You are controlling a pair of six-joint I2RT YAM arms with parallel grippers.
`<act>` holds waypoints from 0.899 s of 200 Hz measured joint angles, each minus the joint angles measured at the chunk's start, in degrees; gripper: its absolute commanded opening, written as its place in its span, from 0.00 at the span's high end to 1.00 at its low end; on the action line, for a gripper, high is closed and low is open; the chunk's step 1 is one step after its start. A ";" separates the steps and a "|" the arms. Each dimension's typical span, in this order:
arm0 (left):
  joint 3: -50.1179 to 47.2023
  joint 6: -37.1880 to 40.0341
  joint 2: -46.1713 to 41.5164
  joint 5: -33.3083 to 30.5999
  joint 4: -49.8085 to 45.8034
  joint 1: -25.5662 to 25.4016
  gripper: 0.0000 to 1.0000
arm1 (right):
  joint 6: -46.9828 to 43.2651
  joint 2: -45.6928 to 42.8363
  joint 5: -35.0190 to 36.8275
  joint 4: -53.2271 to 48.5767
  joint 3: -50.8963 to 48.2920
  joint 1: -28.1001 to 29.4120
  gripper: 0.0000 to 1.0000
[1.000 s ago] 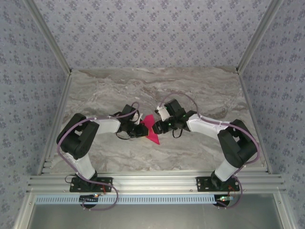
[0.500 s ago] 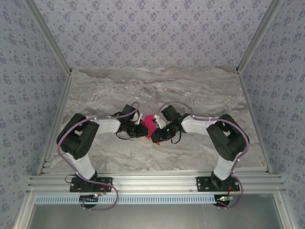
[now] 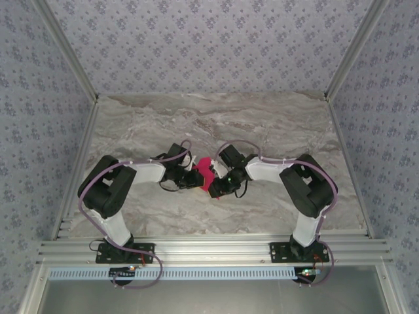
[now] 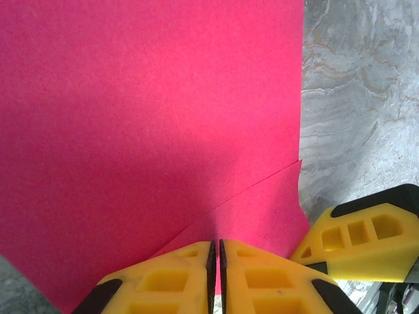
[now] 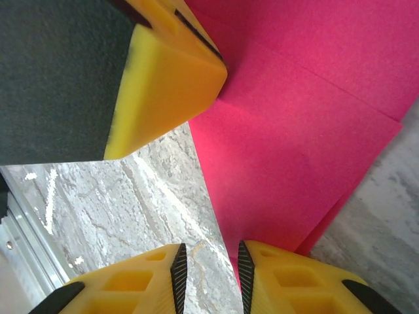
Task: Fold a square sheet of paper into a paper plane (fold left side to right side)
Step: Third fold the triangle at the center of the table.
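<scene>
The square sheet of paper (image 3: 204,170) is bright pink, folded into layers, and lies mid-table between both grippers. In the left wrist view the paper (image 4: 150,118) covers most of the frame, and a flap edge runs slantwise down into my left gripper (image 4: 218,247). Its jaws are shut on the paper there. My left gripper (image 3: 194,176) is at the paper's left side. My right gripper (image 3: 217,187) is at the paper's near right side. In the right wrist view my right gripper (image 5: 208,255) is open, with bare table between the jaws and the paper's edge (image 5: 294,163) at the right finger.
The marble table (image 3: 275,124) stretches behind and to both sides, bounded by patterned walls. An aluminium rail (image 3: 209,248) runs along the near edge. The left gripper's yellow finger (image 5: 167,78) is close above the right gripper, and one right finger (image 4: 366,235) shows beside the left jaws.
My right arm has swung left and nearer, bringing its gripper to the paper's near right edge with the jaws narrower. The paper still lies flat, now partly hidden by the right gripper. The left gripper stayed put.
</scene>
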 measured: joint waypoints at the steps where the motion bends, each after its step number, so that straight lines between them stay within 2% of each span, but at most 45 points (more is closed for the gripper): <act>1: 0.00 0.00 0.00 0.02 0.00 0.00 0.88 | -0.02 -0.02 0.04 -0.07 0.02 0.00 0.69; 32: 0.00 0.00 0.00 0.00 0.00 0.00 0.88 | -0.66 0.15 1.79 -1.51 0.87 0.37 0.74; 51: 0.00 0.00 0.00 0.00 0.00 0.00 0.88 | -1.20 0.68 2.71 -2.45 1.29 0.37 0.82; 102: -0.04 0.02 -0.96 -0.17 -0.15 -0.07 0.83 | -1.27 1.92 4.42 -5.38 3.19 0.37 0.97; 131: -0.92 0.02 -4.48 -0.50 -0.33 -0.37 0.83 | -1.03 2.43 4.39 -6.05 3.76 0.37 0.99; 180: -3.93 -1.70 -9.46 -0.24 0.83 -4.04 0.88 | -0.22 2.73 4.33 -6.43 4.07 0.22 1.00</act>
